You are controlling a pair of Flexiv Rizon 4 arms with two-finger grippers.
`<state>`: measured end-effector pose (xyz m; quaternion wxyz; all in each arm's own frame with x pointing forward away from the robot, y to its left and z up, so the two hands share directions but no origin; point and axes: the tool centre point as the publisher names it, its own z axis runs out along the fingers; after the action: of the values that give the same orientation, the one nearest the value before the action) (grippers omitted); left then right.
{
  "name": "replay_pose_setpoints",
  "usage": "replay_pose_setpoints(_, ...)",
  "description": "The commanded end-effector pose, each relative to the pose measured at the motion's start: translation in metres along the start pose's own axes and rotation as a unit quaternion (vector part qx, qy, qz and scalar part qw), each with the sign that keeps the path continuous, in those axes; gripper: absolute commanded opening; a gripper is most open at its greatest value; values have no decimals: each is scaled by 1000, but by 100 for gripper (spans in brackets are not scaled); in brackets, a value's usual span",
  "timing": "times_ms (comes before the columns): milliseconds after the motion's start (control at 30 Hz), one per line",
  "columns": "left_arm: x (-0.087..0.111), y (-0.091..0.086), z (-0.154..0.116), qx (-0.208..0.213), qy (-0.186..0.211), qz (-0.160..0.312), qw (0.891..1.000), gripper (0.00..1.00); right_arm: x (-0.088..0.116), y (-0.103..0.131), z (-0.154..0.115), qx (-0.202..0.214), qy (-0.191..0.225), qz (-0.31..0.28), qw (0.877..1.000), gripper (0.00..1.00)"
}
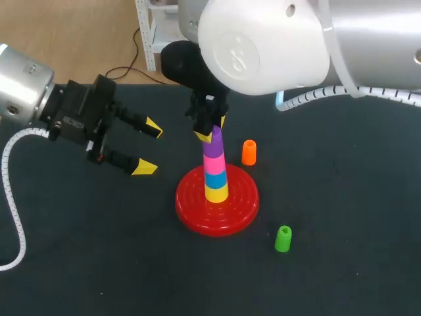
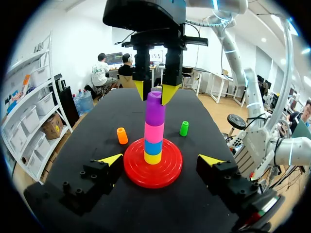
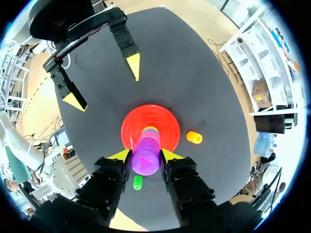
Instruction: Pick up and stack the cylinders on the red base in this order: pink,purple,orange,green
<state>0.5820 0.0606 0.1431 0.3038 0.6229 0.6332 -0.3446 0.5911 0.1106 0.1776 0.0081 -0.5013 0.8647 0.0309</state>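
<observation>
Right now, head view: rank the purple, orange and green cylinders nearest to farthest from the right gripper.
1. purple cylinder: in the right gripper, on top of the stack.
2. orange cylinder: upright on the table, on the stack's right.
3. green cylinder: upright on the table, past the red base, on its near right.

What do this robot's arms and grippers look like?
Both arms are silver tubes. The right arm has a large white rounded joint cap; a white spiral-wrapped hose trails from it. A white ribbed cable loops from the left arm. The left gripper and right gripper are black, with pointed yellow fingertips.
</observation>
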Motion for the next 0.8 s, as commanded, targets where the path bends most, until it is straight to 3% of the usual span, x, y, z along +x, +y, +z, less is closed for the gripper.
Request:
replay_pose_setpoints(33, 1, 0, 0, -1, -2, 1, 1000, 100, 0, 1, 10, -4, -1, 1, 1000, 0)
replay_pose_setpoints(367, 1, 0, 0, -1, -2, 1, 1000, 100, 1, 0, 9, -2, -6, 0, 1000, 0)
replay_pose_setpoints(400, 1, 0, 0, -1, -2, 1, 1000, 100, 0, 1, 8, 0, -8, -3, 1000, 11)
replay_pose_setpoints(433, 1, 0, 0, -1, -2, 1, 1000, 100, 0, 1, 7, 3, -7, -3, 1000, 40)
replay_pose_setpoints(467, 1, 0, 0, -1, -2, 1, 1000, 100, 0, 1, 6, 4, -8, -3, 1000, 86)
replay_pose_setpoints(500, 1, 0, 0, -1, -2, 1, 1000, 100, -1, 1, 4, 8, -12, -6, 1000, 100)
replay_pose_setpoints(800, 1, 0, 0, -1, -2, 1, 1000, 100, -2, 0, -14, 20, -37, -8, 999, 100)
